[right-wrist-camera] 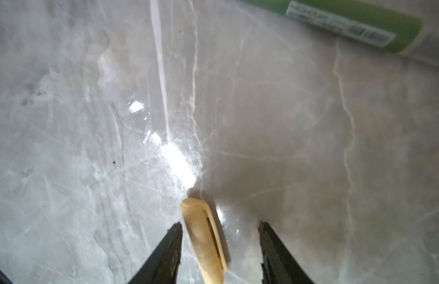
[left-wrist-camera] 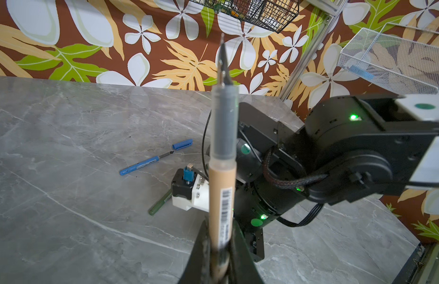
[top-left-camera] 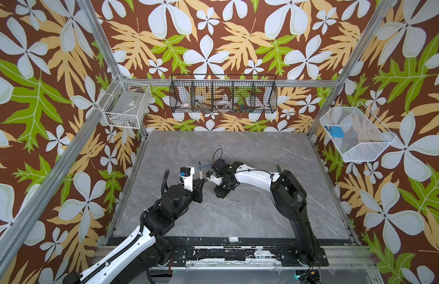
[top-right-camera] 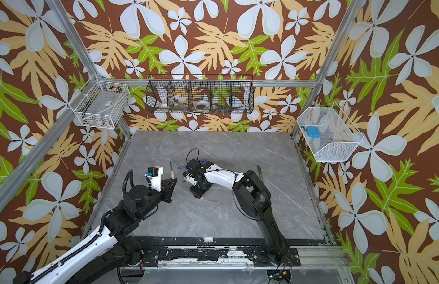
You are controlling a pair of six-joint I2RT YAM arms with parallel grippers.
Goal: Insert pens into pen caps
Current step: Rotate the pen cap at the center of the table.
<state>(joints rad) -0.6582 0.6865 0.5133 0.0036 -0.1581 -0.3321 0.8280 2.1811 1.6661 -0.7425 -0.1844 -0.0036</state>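
Clamping the tan pen [left-wrist-camera: 222,177] by its back end, the left claw [left-wrist-camera: 219,236] is holding it above the table [left-wrist-camera: 66,147]; a blue pen [left-wrist-camera: 142,164] and blue cap [left-wrist-camera: 182,143] are lying just apart farther back; the right claw [right-wrist-camera: 220,223] is hanging, jaws apart, astride the tan cap [right-wrist-camera: 203,236] on the table

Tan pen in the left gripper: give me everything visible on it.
The tan pen is a slim plastic stick: beige barrel with a barcode label, grey translucent grip section, dark tapered nib ending in a fine point. Uncapped. The left gripper is shut on its rear end; the tip points straight away from the gripper. Nothing else touches it.
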